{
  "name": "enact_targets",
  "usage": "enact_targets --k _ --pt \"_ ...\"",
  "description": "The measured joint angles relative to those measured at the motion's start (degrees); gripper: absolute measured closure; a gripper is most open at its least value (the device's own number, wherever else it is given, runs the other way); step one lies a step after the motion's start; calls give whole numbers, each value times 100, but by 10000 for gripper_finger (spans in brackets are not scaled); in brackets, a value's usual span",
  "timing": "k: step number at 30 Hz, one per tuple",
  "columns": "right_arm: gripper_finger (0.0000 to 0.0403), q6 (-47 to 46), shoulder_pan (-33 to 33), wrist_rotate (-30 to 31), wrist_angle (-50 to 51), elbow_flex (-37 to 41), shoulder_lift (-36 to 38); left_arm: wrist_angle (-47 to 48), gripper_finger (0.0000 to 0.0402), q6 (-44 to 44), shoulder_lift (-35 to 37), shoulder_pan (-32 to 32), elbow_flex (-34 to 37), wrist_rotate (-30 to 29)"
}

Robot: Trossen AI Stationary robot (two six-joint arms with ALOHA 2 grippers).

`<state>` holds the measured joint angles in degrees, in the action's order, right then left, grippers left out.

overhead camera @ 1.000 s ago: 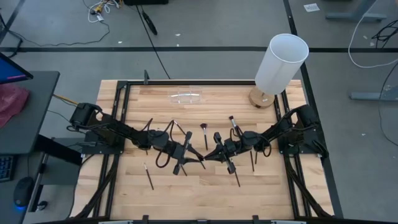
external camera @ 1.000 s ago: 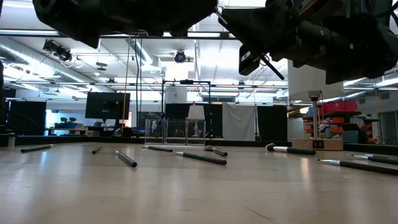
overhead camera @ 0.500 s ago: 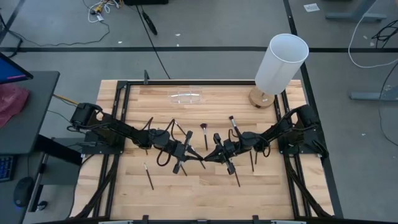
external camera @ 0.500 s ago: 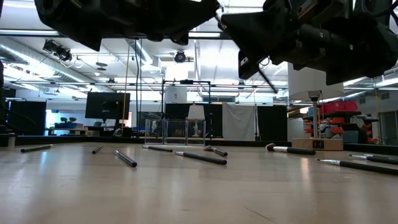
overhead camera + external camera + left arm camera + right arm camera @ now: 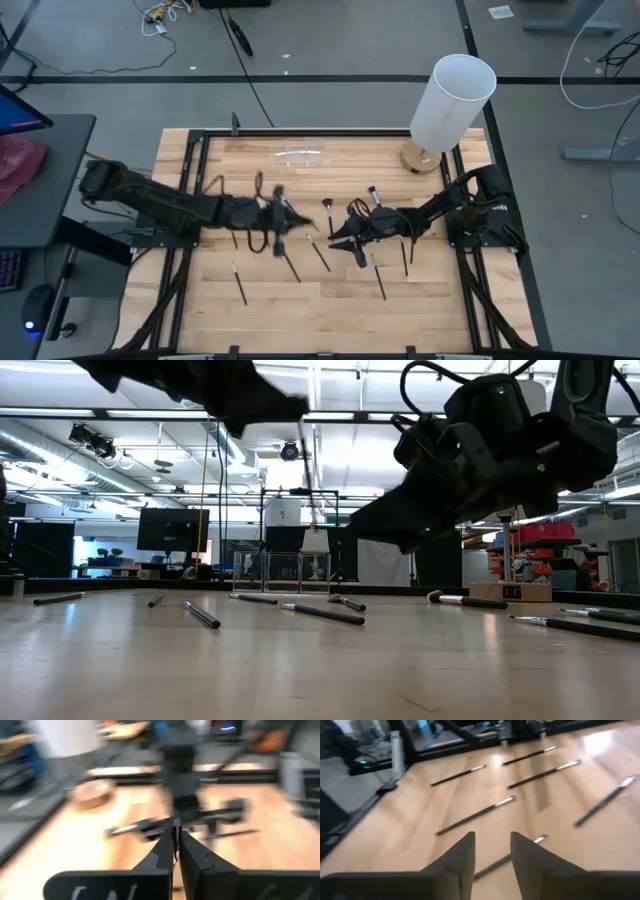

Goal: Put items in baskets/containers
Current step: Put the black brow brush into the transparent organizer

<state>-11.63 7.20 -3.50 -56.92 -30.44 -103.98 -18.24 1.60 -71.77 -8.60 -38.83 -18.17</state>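
Note:
Several slim makeup brushes lie flat on the wooden table, among them one with a reddish tuft [image 5: 328,214] and two [image 5: 291,266] [image 5: 318,254] near the middle. The clear organiser box [image 5: 300,155] stands at the far side, and also shows in the low view [image 5: 285,570]. My left gripper [image 5: 278,220] is raised left of centre and blurred, shut on a thin dark brush [image 5: 175,827]. My right gripper [image 5: 343,238] hangs low right of centre, open [image 5: 492,842], with nothing between its fingers; a brush [image 5: 520,851] lies on the table under it. My left gripper pinches a thin dark brush handle [image 5: 175,845] between its two fingertips. The stick runs across the fingers. It is lifted clear of the table; blur hides which end of the brush is held.
A tall white cylinder on a round wooden base [image 5: 452,100] stands at the far right corner. More brushes [image 5: 379,281] lie near the left front [image 5: 240,283] and under the right arm. A black frame [image 5: 195,190] rims the table.
The two grippers, which were tip to tip over the table's middle, have parted. My left gripper has risen and swung toward the far left, rolling and tipping up. My right gripper has sunk toward the table. Two brushes on the table now show where the left gripper stood.

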Motion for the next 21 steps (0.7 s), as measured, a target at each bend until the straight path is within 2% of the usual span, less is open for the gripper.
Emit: enact_targets --k 3,8,14,19,21 --pt "271 129 40 203 -72 0 0 508 391 267 488 532 0 -412" --pt "278 330 149 547 -153 -1 0 943 391 377 879 1776 -2 -488" --pt "290 377 223 624 -259 -2 0 983 391 379 925 3120 0 -175" --pt "297 447 270 624 -486 -2 0 1051 391 402 920 3804 0 -69" --pt "298 485 280 622 -547 -4 0 1046 390 465 907 3998 0 155"
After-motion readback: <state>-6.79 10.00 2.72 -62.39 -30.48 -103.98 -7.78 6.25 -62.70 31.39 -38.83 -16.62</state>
